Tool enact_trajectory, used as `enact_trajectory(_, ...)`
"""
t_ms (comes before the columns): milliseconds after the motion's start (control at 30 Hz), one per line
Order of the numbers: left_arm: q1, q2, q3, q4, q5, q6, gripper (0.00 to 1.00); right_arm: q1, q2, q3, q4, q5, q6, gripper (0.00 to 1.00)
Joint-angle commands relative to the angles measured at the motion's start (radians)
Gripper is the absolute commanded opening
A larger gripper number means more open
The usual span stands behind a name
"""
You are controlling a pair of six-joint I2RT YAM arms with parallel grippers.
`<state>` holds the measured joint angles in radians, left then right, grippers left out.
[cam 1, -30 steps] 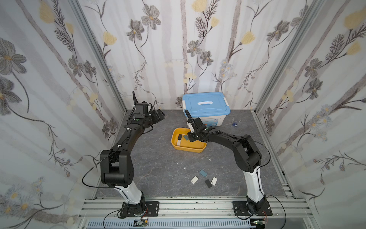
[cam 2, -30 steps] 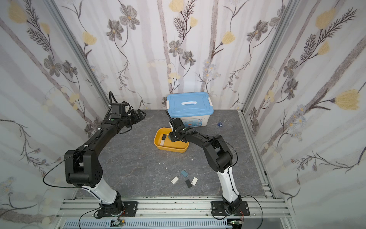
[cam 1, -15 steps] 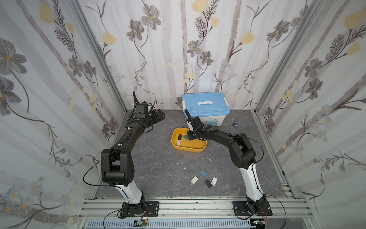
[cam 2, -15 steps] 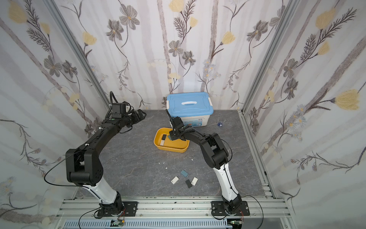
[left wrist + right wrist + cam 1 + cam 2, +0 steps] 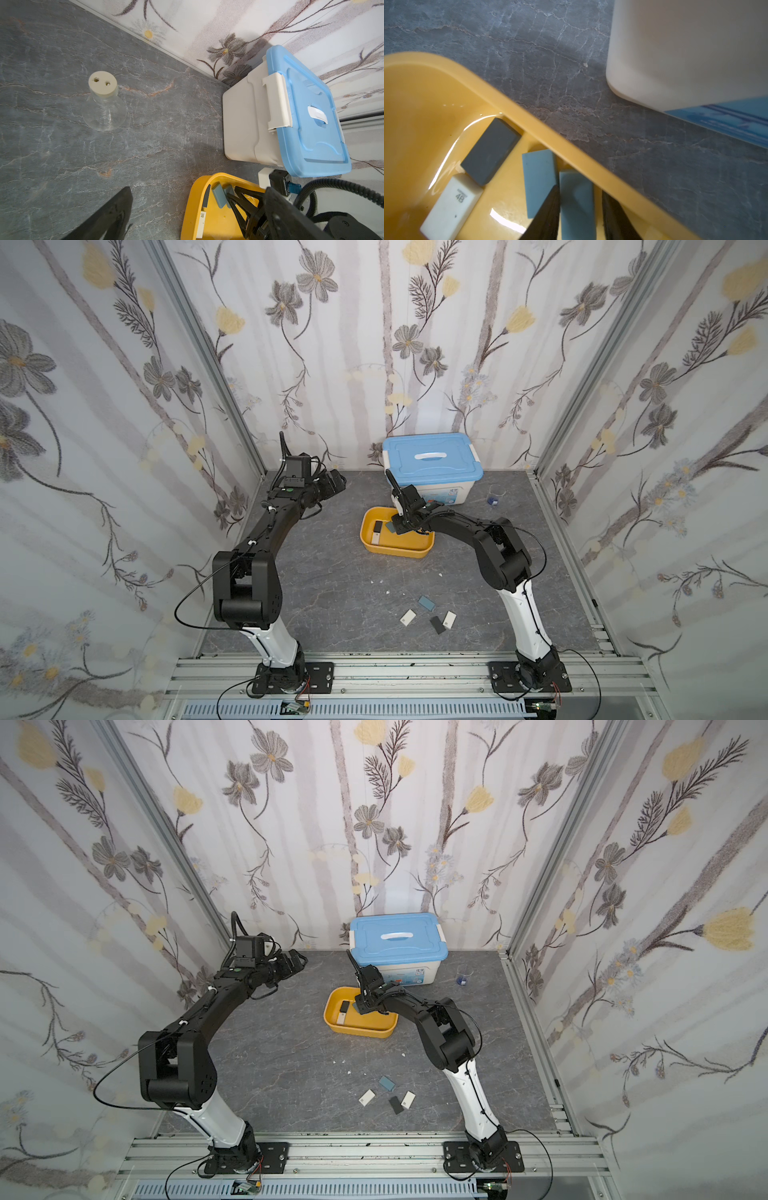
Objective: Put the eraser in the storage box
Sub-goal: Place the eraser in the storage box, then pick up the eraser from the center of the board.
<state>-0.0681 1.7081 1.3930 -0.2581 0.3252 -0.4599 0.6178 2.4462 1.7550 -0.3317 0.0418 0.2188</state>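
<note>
The yellow storage box (image 5: 397, 548) (image 5: 358, 1031) sits mid-table in both top views. My right gripper (image 5: 580, 193) (image 5: 399, 526) reaches down inside it, at the wall nearest the white bin. A blue eraser (image 5: 577, 207) lies on the box floor between its fingers: one finger touches it, and a gap shows at the other, so the gripper is open. Beside it in the box lie another blue eraser (image 5: 538, 176), a dark grey one (image 5: 491, 150) and a white one marked 4B (image 5: 450, 205). My left gripper (image 5: 332, 483) hovers open and empty at the back left.
A white bin with a blue lid (image 5: 432, 462) stands just behind the box. A small beaker (image 5: 493, 498) is at the back right, and a stoppered glass flask (image 5: 104, 104) at the back left. Several loose erasers (image 5: 426, 603) lie near the front.
My right gripper's jaws have parted around the blue eraser inside the box. The left arm has not moved.
</note>
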Motion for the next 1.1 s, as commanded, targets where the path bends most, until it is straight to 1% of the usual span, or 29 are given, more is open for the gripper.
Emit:
enact_trajectory(0, 0.001, 0.0, 0.009, 0.004, 0.0, 0.014, 1.0, 0.0, -0.003, 0.009, 0.005, 0.005, 0.004, 0.43)
enact_trajectory(100, 0.001, -0.002, 0.008, -0.001, -0.002, 0.018, 1.0, 0.004, -0.015, 0.008, 0.002, 0.006, 0.001, 0.46)
enact_trajectory(233, 0.001, -0.007, 0.006, -0.003, -0.002, 0.02, 1.0, 0.016, -0.06, -0.008, 0.006, 0.017, -0.001, 0.58)
enact_trajectory(333, 0.001, -0.014, 0.003, -0.008, -0.004, 0.02, 1.0, 0.031, -0.134, -0.063, 0.031, 0.023, -0.002, 0.61)
enact_trajectory(433, 0.001, -0.026, -0.004, -0.01, -0.005, 0.021, 1.0, 0.054, -0.251, -0.144, 0.053, 0.024, -0.005, 0.68)
enact_trajectory(567, 0.001, -0.04, -0.018, -0.006, -0.006, 0.02, 1.0, 0.098, -0.454, -0.367, 0.115, 0.037, -0.025, 0.72)
enact_trajectory(700, 0.001, -0.05, -0.035, 0.006, 0.004, 0.014, 1.0, 0.15, -0.616, -0.591, 0.127, 0.033, -0.049, 0.73)
enact_trajectory(733, 0.001, -0.053, -0.04, 0.012, 0.006, 0.012, 1.0, 0.192, -0.65, -0.648, 0.129, 0.036, -0.046, 0.73)
enact_trajectory(767, 0.001, -0.057, -0.048, 0.016, 0.006, 0.009, 1.0, 0.211, -0.683, -0.7, 0.128, 0.038, -0.037, 0.73)
enact_trajectory(900, -0.001, -0.071, -0.069, 0.026, 0.011, 0.004, 1.0, 0.246, -0.767, -0.861, 0.136, 0.012, 0.02, 0.72)
enact_trajectory(1067, -0.006, -0.087, -0.091, 0.038, 0.015, -0.003, 1.0, 0.277, -0.783, -0.957, 0.155, 0.004, 0.055, 0.71)
